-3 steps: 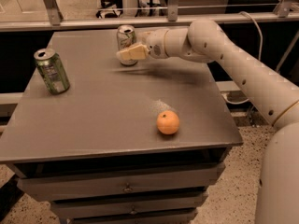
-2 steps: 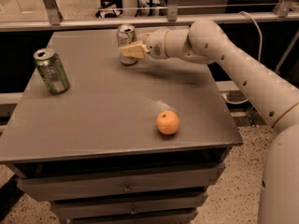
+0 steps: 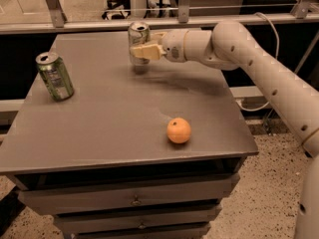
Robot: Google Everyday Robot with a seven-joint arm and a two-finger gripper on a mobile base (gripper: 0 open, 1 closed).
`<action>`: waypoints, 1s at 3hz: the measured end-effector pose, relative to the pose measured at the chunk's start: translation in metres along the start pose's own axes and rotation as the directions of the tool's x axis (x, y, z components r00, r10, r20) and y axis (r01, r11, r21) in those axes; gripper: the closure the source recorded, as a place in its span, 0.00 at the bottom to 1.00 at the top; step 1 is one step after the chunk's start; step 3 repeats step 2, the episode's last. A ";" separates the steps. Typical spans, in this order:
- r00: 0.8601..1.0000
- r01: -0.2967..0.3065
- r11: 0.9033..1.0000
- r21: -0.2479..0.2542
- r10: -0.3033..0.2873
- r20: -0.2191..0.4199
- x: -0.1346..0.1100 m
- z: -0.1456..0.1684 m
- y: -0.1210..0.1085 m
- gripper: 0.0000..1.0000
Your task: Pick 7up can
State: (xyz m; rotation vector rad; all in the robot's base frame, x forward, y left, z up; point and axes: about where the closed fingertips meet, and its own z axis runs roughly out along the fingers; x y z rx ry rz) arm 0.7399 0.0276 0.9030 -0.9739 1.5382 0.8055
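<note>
A smooth, round orange point(image 3: 178, 130) lies nearest on the flat grey desk point(image 3: 99, 128). Farther back on the left stands a dark green can point(image 3: 55, 76). Near the far edge, the cream claw point(image 3: 138, 51) is clamped around the silvery, cylindrical 7up can point(image 3: 138, 34).

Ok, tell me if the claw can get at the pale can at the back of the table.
Probably yes: the claw is right at the pale can, reaching in from the right; the green can and the orange sit well away.
</note>
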 end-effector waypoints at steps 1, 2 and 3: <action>0.997 0.050 0.999 -0.021 -0.049 0.051 -0.025 -0.035 0.013 1.00; 0.997 0.059 0.998 -0.019 -0.058 0.057 -0.026 -0.044 0.013 1.00; 0.997 0.059 0.998 -0.019 -0.058 0.057 -0.026 -0.044 0.013 1.00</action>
